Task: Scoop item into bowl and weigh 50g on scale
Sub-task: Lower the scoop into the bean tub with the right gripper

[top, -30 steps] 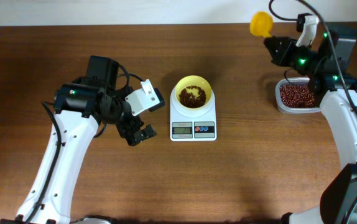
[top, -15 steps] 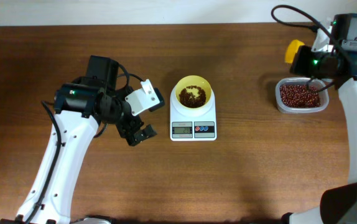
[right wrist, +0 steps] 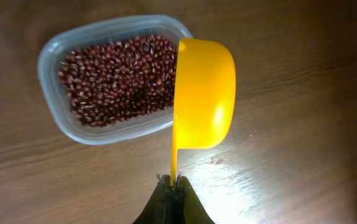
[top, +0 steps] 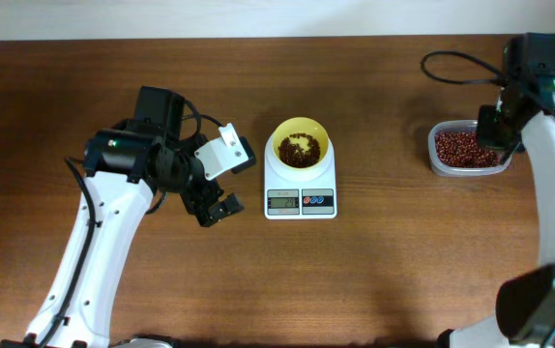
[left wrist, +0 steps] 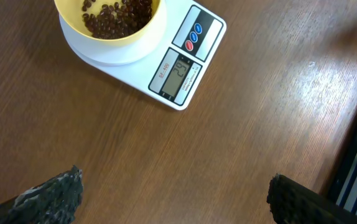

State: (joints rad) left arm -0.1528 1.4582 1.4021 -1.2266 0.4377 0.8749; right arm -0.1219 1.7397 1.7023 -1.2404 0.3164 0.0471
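Beans (top: 299, 149) in bowl (top: 325, 145) on scale (top: 300, 188); tub (top: 434, 155) right

Bright, even light falls from above. Soft shadows lie under the arms (top: 103, 242) on the table (top: 374, 280). A white shine glows on the wood below the scoop (right wrist: 203, 93). The left fingers (left wrist: 51, 196) look fuzzy.

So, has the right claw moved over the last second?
Yes. In the overhead view the right claw, holding the yellow scoop, went from upper left of the clear tub to above its right rim.
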